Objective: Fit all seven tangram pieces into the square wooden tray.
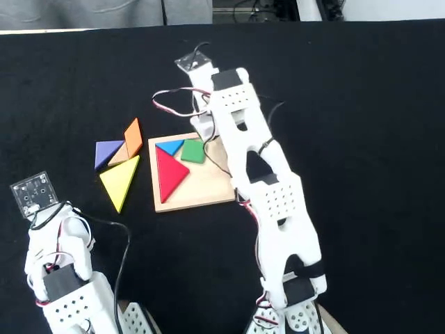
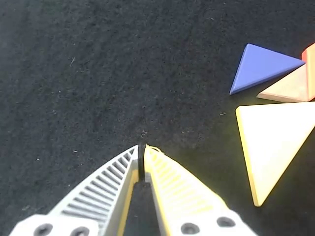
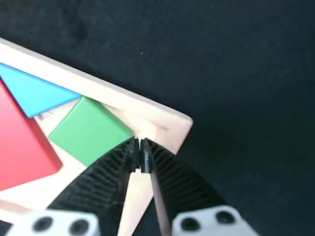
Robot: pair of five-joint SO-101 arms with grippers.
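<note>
- The left gripper (image 2: 143, 147) hangs nearer than the tray (image 1: 208, 184) and off to its left, over bare black table. Its fingers are pressed together and hold nothing.
- The yellow triangle (image 1: 120, 182), a large piece, lies just left of the tray. Its longest edge faces the tray and runs roughly along the tray's left side, and one sharp corner points back toward the arms.
- A small tan triangle (image 1: 119, 156) touches the far side of the yellow one, also left of the tray.
- A purple triangle (image 1: 106, 152) sits against the tan one, on the side away from the tray.
- An orange piece (image 1: 133, 136) lies beyond them, near the tray's far left corner.
- Inside the tray, a large red triangle (image 1: 169, 174) fills the left part. A blue triangle (image 1: 169, 147) lies along the far edge, and a green square (image 1: 193, 151) sits just right of the blue one. The near right part of the tray floor is bare wood.
- The right gripper (image 3: 138, 150) is over the tray's far right corner, just beside the green square. Its fingers are closed on nothing.
- Three pieces look placed and four remain, all on the tray's left. The left gripper is likely the nearer one, with the yellow triangle closest to it.
</note>
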